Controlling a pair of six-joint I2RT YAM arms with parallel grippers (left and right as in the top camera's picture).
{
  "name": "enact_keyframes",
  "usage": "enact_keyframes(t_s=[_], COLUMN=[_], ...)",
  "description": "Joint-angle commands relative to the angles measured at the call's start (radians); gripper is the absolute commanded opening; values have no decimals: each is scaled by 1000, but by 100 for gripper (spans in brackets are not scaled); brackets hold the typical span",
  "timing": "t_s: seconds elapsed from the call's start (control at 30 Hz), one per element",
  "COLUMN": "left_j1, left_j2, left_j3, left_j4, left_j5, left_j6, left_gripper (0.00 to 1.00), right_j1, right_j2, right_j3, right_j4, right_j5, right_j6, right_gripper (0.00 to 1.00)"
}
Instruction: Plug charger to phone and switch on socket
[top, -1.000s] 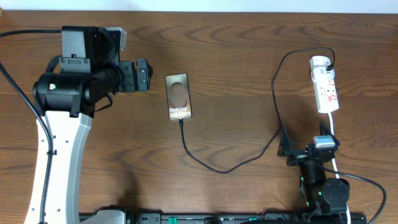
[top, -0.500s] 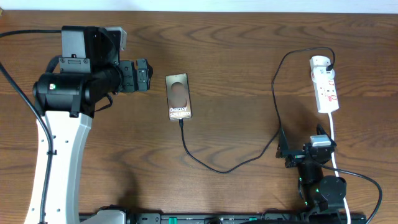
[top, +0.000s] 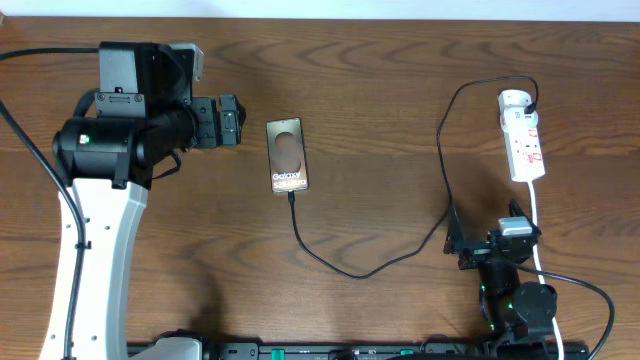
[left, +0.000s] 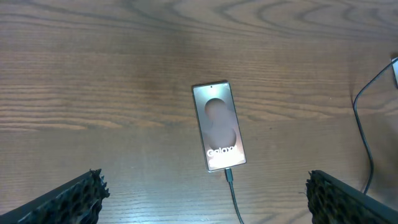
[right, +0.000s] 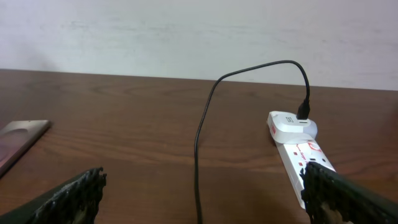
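Left wrist view: left gripper (left: 205, 190) is hanging wide open, empty, phone (left: 219, 126) lying flat just ahead.
Charger (left: 234, 198) looks seated in the phone's near edge; right gripper (right: 202, 193), also agape and empty, is facing the socket (right: 289, 129) ahead-right, holding still.

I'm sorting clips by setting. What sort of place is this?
Probably an indoor lab or office test bench: a wooden table against a plain pale wall, a left arm and right arm working over it, and a phone, charger and socket laid out.
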Motion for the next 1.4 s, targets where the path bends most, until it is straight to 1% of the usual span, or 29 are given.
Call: enact_keyframes(t_s=[0.0,0.33,0.37,0.43,0.53,0.67,0.73,0.8,1.1,1.17,1.23,1.37], left_j1=[4,4,4,4,4,4,5,13,24,32,46,73], left_j2=[0,-7,-16,-33,-73,-144,-191,-245,-549,-622,-700,-834], left_j3=[7,3,3,1,-24,-98,-166,-258,-802,-908,-1008,-1145], left_j4=[-3,-2,-2,-1,-4,34,101,213,798,877,922,932], left_j5=[-10,-17,-53,-98,-104,-112,-111,-106,-103,-103,-103,-103], left_j6=[5,11,32,32,34,52,56,56,85,98,105,114], left_gripper=[100,100,100,100,100,100,100,100,100,100,100,100], right_j1=[10,10,10,10,10,10,10,10,10,10,10,10], right_j2=[-7,-7,-7,-7,-7,-7,-7,-7,-7,-7,-7,-7], right_j3=[-1,-1,-1,-1,-1,-1,-1,-1,-1,-1,-1,-1], right_j4=[-4,-5,-5,-5,-5,-4,-5,-4,-5,-4,-4,-4], right_j5=[-3,-3,-3,-3,-3,-3,-3,-3,-3,-3,-3,-3], right_j6=[-1,-1,-1,-1,-1,-1,-1,-1,-1,-1,-1,-1], right_gripper=[99,99,99,99,99,99,99,99,99,99,99,99])
